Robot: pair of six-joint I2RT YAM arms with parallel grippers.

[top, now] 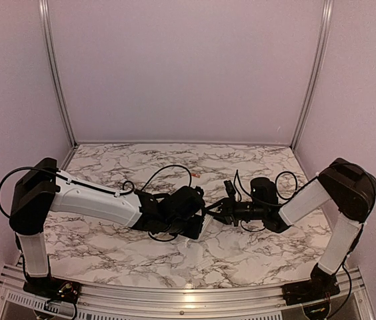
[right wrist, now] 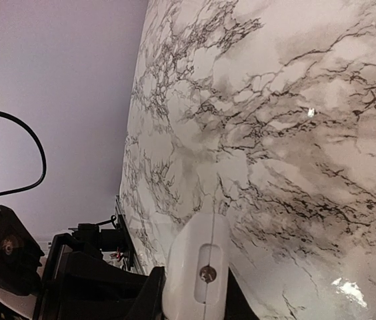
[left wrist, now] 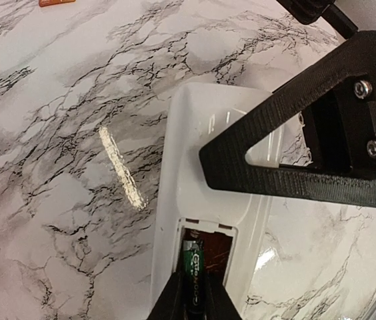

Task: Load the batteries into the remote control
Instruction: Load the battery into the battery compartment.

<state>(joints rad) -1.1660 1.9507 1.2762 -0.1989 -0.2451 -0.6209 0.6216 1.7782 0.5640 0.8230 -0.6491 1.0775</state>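
The white remote control [left wrist: 191, 167] is held back side up between the arms, with its recess [left wrist: 215, 250] open. My left gripper [left wrist: 195, 297] is shut on a slim battery [left wrist: 193, 267], dark green and black with a printed label here, and its front end lies inside the left side of the recess. My right gripper [right wrist: 195, 297] is shut on the rounded end of the remote [right wrist: 198, 263]; one of its black fingers [left wrist: 295, 157] crosses the remote in the left wrist view. In the top view both grippers [top: 201, 221] [top: 218, 212] meet at table centre. A small red battery [top: 196, 175] lies behind them.
The marble table [top: 108, 247] has metal posts at the back corners [top: 55, 73] [top: 311, 73] and plain walls around. The red battery also shows at the top edge of the left wrist view [left wrist: 58, 2]. Black cables [top: 168, 173] loop above both wrists.
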